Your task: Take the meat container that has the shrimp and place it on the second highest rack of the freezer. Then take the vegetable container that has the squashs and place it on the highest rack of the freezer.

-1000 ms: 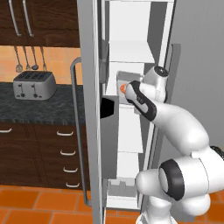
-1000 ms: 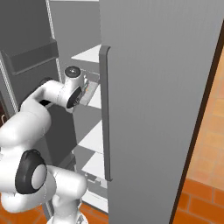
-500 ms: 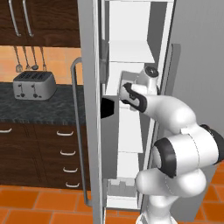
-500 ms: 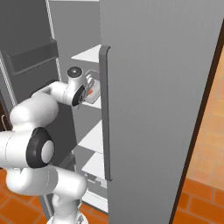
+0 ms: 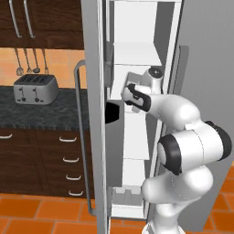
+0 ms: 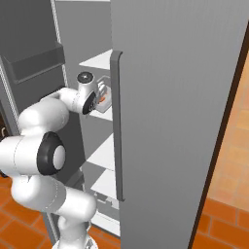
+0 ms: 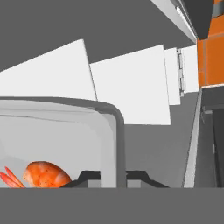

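Gripper (image 7: pixel 113 177): clamped on rim of shrimp container (image 7: pixel 57 135)
Shrimp (image 7: pixel 46 175): inside container
Setting: freezer (image 6: pixel 104 63) interior, by white racks

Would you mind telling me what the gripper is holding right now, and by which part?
The gripper is shut on the rim of the shrimp container: its dark fingertips straddle the container's wall, with a shrimp lying inside, in front of the freezer shelves.

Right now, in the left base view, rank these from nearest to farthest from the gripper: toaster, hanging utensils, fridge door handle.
Gripper sits inside the freezer.
1. Fridge door handle, just to its left.
2. Toaster, on the counter farther left.
3. Hanging utensils, above the toaster; close to the toaster's rank.
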